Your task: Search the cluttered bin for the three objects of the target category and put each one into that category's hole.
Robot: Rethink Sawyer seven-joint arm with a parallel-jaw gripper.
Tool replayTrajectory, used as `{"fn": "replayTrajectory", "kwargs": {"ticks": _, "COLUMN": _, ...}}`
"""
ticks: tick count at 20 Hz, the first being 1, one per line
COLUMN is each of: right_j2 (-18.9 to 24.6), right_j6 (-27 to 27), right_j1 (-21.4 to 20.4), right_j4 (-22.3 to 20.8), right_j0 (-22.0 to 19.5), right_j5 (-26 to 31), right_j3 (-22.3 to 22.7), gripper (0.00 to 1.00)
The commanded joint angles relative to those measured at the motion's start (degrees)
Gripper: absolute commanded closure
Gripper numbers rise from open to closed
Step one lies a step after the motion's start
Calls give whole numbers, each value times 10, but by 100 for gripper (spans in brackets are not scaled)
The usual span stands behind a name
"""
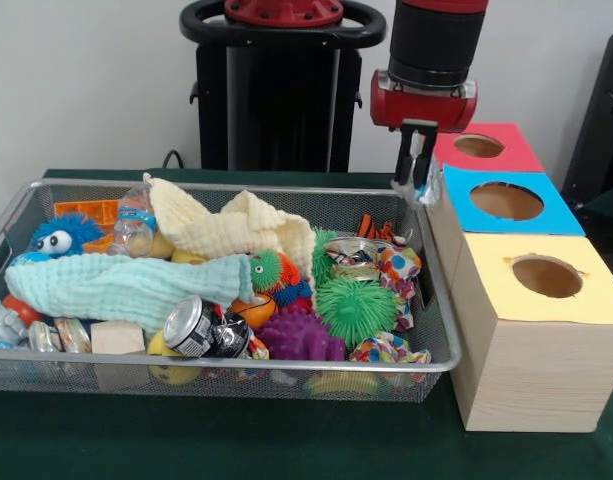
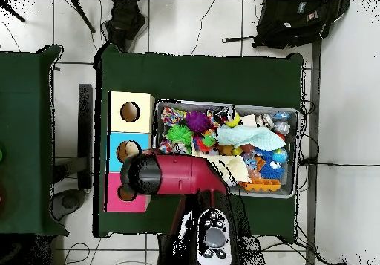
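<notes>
From where I stand the gripper [image 1: 417, 160] hangs just beside the blue-topped hole, on the wire mesh bin [image 1: 426, 368] side of it, low over the corner where the red and blue card tops meet. Its two dark fingers [image 1: 409, 150] are drawn close together, and something clear and glinting seems to sit between them and below, at the box edge. It looks like a piece of crumpled clear plastic, though I cannot be sure how firmly it is held.

My reading is that this is the delivery step: a piece of plastic brought across to the blue-topped hole but not yet over it. The next move calls for a short shift away from the wire mesh bin, centring the load above the opening before letting go, taking care not to stray toward the red-topped hole next door.

A clear bottle with a blue label band [image 1: 135, 224] lies far from the red-topped hole, at the opposite end of the wire mesh bin, leaning against a cream cloth [image 1: 236, 232].
</notes>
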Motion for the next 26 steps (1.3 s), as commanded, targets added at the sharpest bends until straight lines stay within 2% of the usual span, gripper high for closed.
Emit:
{"fn": "replayTrajectory", "kwargs": {"ticks": 1, "right_j2": 79, "right_j6": -22, "right_j1": 25, "right_j4": -18, "right_j0": -19, "right_j5": 80, "right_j3": -58, "gripper": 0}}
{"fn": "replayTrajectory", "kwargs": {"ticks": 13, "right_j2": 48, "right_j6": 35, "right_j1": 35, "right_j4": -7, "right_j0": 15, "right_j5": 153, "right_j3": -118, "gripper": 0}}
{"fn": "replayTrajectory", "kwargs": {"ticks": 17, "right_j2": 50, "right_j6": 41, "right_j1": 41, "right_j4": -3, "right_j0": 15, "right_j5": 145, "right_j3": -127, "gripper": 0}}
{"fn": "replayTrajectory", "kwargs": {"ticks": 26, "right_j2": 78, "right_j6": 4, "right_j1": 59, "right_j4": -4, "right_j0": -5, "right_j5": 134, "right_j3": -134, "gripper": 0}}
